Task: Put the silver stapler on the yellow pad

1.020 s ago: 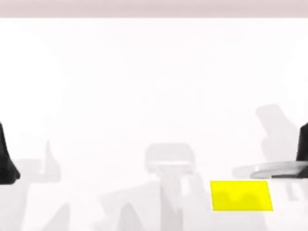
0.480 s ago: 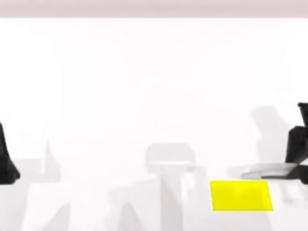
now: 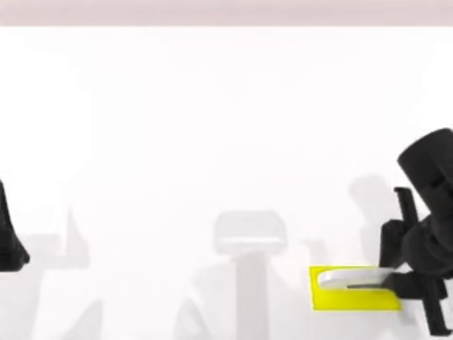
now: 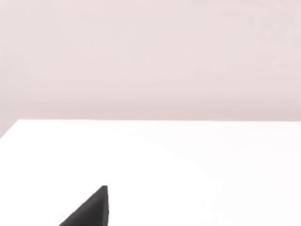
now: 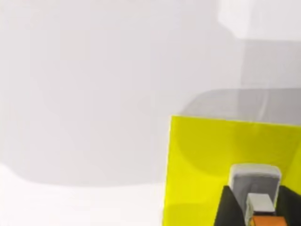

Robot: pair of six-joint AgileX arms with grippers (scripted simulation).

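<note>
Right gripper (image 3: 393, 278) holds the silver stapler (image 3: 348, 278) by its rear end, fingers clamped on either side of the body; the right wrist view shows the two dark fingers (image 5: 227, 207) flanking the stapler (image 5: 254, 181). The stapler extends out ahead of the gripper, lengthwise over the yellow pad (image 3: 354, 300), with its free tip reaching toward the pad's far end from the gripper. The pad lies directly below and ahead of the fingers, and in the wrist view (image 5: 207, 160) yellow surface surrounds the stapler on the visible sides.

Finding: pickup is done and the carry is essentially done, the stapler being positioned above its target. Whether its underside already touches the pad cannot be told from these views; the shadow close beneath it suggests, as a judgement, that it is low or nearly down.

Outstanding: final lowering if any gap remains, release of the grip, and withdrawal of the arm.

Left gripper (image 4: 89, 212) is parked at the table's left edge, well apart from the work; its finger state cannot be told.
</note>
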